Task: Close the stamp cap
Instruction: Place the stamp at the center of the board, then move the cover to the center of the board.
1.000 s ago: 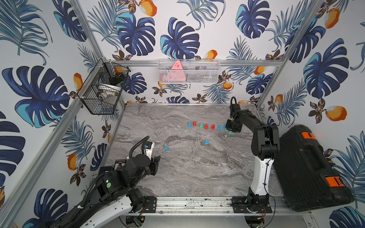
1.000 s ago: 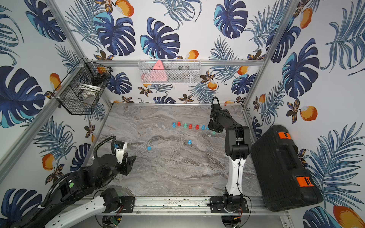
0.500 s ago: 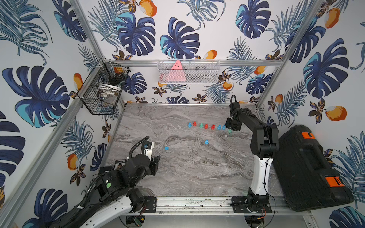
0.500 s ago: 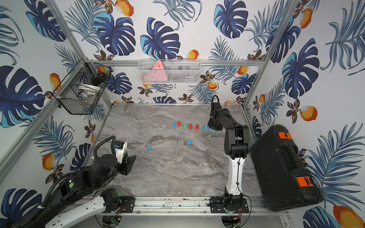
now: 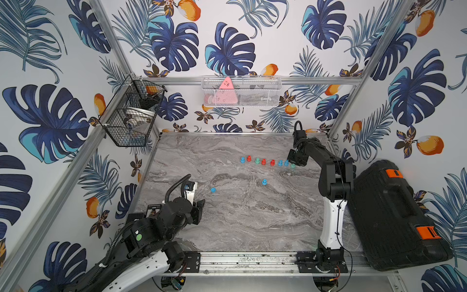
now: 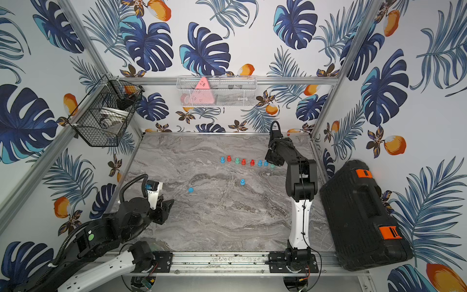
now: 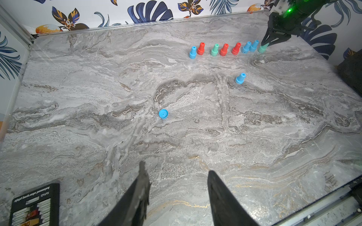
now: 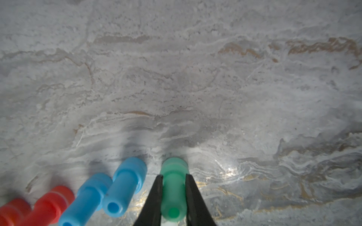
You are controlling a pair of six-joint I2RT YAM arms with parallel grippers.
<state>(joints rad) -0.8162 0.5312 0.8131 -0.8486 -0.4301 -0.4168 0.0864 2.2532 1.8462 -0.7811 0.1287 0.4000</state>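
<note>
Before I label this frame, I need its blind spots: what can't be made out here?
- Green stamp: whether it rests on the table; blurred in the right wrist view, mostly covered by the right gripper in both top views.
- Red stamps: cut off by the right wrist view's edge.
- Black basket: contents hidden by its mesh in both top views.
- Black card: print blurred in the left wrist view.

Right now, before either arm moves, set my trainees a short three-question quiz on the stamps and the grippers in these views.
1. True or false: the right gripper is shut on the green stamp.
2. How many red stamps are there?
3. The loose cap, lying apart from the stamps, is: A) red B) blue C) green.
Key: 1 true; 2 three; 3 B.
</note>
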